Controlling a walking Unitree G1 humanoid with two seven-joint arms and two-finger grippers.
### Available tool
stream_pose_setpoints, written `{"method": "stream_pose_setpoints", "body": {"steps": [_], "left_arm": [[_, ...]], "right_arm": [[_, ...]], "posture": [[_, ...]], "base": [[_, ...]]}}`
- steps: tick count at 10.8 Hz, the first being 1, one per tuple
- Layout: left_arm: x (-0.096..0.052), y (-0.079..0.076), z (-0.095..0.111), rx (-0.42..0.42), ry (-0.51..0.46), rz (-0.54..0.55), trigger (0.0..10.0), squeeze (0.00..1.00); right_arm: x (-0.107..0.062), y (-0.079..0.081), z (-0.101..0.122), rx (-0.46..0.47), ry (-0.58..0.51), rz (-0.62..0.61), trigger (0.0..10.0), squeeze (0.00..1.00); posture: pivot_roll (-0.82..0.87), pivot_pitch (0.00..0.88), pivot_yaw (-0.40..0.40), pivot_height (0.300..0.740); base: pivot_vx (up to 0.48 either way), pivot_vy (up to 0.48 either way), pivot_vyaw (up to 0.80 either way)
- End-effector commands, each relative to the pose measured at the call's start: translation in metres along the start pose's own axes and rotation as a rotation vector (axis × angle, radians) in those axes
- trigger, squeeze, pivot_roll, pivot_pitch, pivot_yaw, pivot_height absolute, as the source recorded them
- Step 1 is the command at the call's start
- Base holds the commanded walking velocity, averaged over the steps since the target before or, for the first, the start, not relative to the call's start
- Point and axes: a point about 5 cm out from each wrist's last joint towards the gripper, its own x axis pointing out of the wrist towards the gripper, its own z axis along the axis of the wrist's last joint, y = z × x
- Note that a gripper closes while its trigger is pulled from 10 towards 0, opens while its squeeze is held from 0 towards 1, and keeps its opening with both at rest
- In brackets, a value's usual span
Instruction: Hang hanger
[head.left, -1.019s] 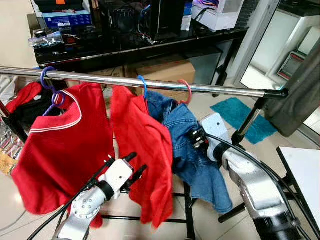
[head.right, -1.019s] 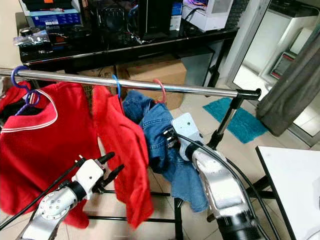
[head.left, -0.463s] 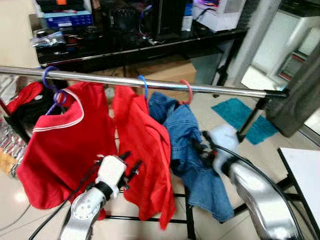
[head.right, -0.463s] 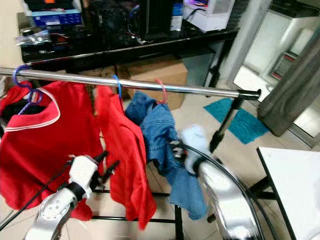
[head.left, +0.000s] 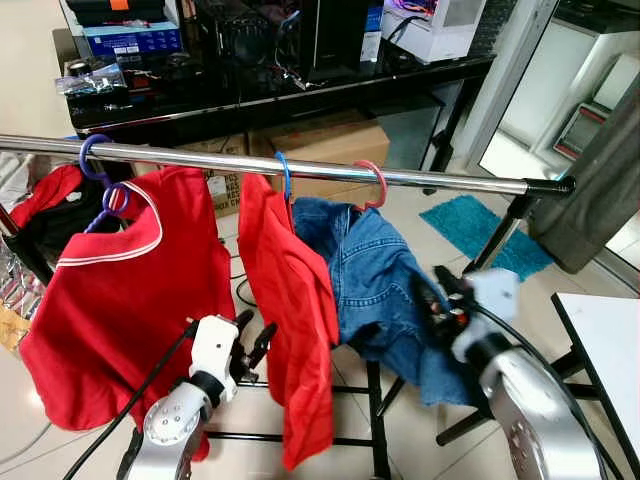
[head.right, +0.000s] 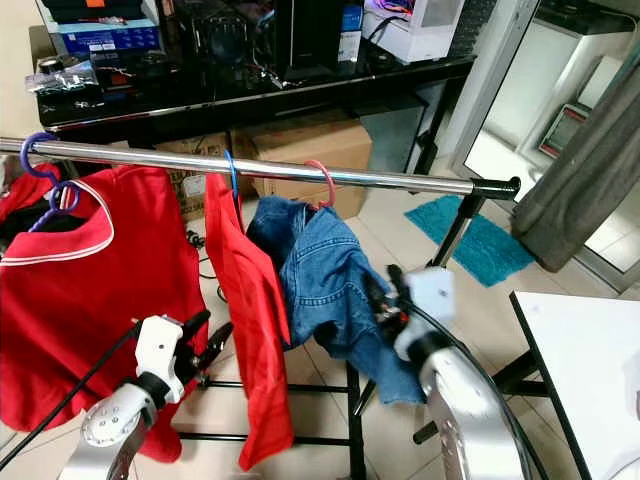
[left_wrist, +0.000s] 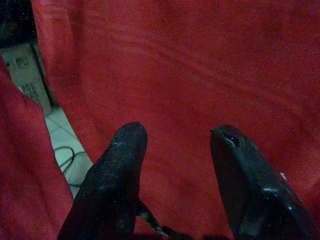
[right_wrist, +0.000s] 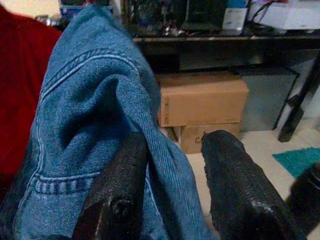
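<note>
Right gripper (head.right: 385, 305), fingers parted and empty, is still at the denim garment (head.right: 320, 270), now hung on the rail (head.right: 400, 181).

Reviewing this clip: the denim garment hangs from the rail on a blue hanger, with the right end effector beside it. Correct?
Not quite. The denim garment hangs on the pink hanger; the blue hanger carries the narrow red garment. The left eye view shows this. The right end effector is indeed beside the denim.
</note>
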Motion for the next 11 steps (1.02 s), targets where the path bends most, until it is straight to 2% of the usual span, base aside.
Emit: {"method": "stream_pose_setpoints", "body": {"steps": [1,5,6,8,11], "left_arm": [[0.001,0.0,-0.001,-0.003,0.0,0.004,10.0,0.0],[-0.004,0.005,-0.017,-0.018,0.059,0.032,10.0,0.0],[-0.005,0.005,-0.021,-0.012,0.074,0.033,10.0,0.0],[-0.009,0.004,-0.033,-0.015,0.118,0.034,10.0,0.0],[-0.016,0.012,-0.047,-0.036,0.179,0.078,10.0,0.0]], "right_arm": [[-0.006,-0.009,-0.004,0.028,-0.016,-0.042,10.0,0.0],[-0.019,-0.021,-0.021,0.085,-0.022,-0.116,10.0,0.0],[-0.021,-0.022,-0.029,0.085,0.001,-0.125,10.0,0.0],[-0.037,-0.031,-0.06,0.078,0.109,-0.161,10.0,0.0],[-0.051,-0.041,-0.081,0.05,0.169,-0.195,10.0,0.0]], "posture": [[-0.03,0.0,-0.053,0.74],[-0.04,0.0,-0.05,0.74],[-0.04,0.0,-0.05,0.74],[-0.04,0.0,-0.049,0.74],[-0.04,0.0,-0.046,0.74]], "base": [[0.0,0.0,0.0],[0.0,0.0,0.0],[0.0,0.0,0.0],[0.0,0.0,0.0],[0.0,0.0,0.0]]}}
